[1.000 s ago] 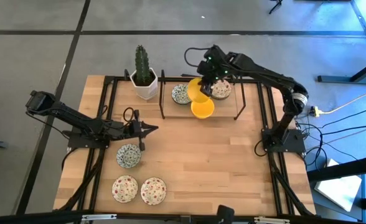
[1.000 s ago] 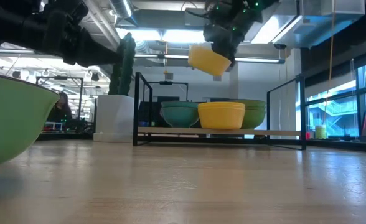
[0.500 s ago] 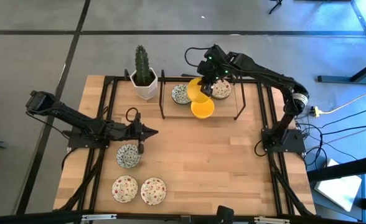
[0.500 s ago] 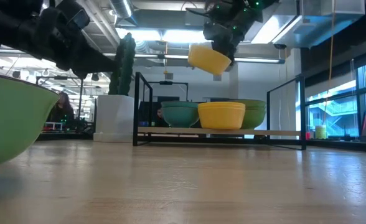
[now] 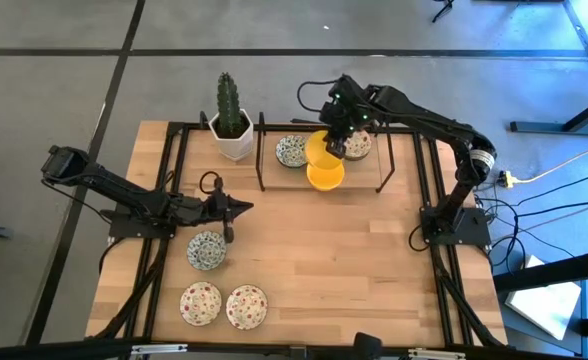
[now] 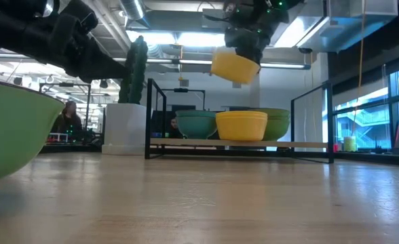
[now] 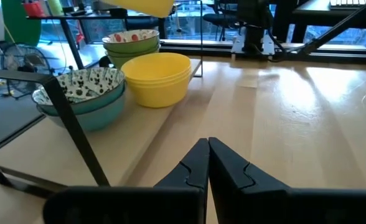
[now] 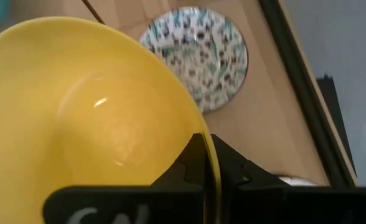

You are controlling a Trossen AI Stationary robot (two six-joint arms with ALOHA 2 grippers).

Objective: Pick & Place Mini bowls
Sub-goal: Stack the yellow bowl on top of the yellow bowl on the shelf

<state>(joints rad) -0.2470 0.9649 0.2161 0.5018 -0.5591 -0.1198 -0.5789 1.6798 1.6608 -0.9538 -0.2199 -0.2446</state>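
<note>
The right gripper (image 5: 336, 140) hangs above the black metal-framed rack (image 5: 262, 160) at the far edge of the light wooden table (image 5: 364, 260), its fingers pinched on the rim of a plain bright yellow mini bowl (image 6: 235, 66), which is held tilted in the air above the rack. In the right wrist view that rim runs between the two dark fingers (image 8: 198, 163), with the bowl's hollow facing the camera.

On the rack beneath stands a stack of plain yellow bowls (image 5: 325, 176), with a white bowl with blue-green pattern on a teal outside (image 5: 292, 152) beside it toward the cactus, and a white bowl with red-pink speckles on a green outside (image 5: 357, 147) on its other side (partly hidden by the gripper from above).

The left gripper (image 5: 242, 207) waits low over the table's left half, fingers pressed together on nothing. Near it lies another blue-green patterned bowl (image 5: 206, 250); two red-speckled white bowls (image 5: 223, 304) sit side by side at the near left corner. A green cactus in a white pot (image 5: 231, 128) stands at the far left corner, just beside the rack.
</note>
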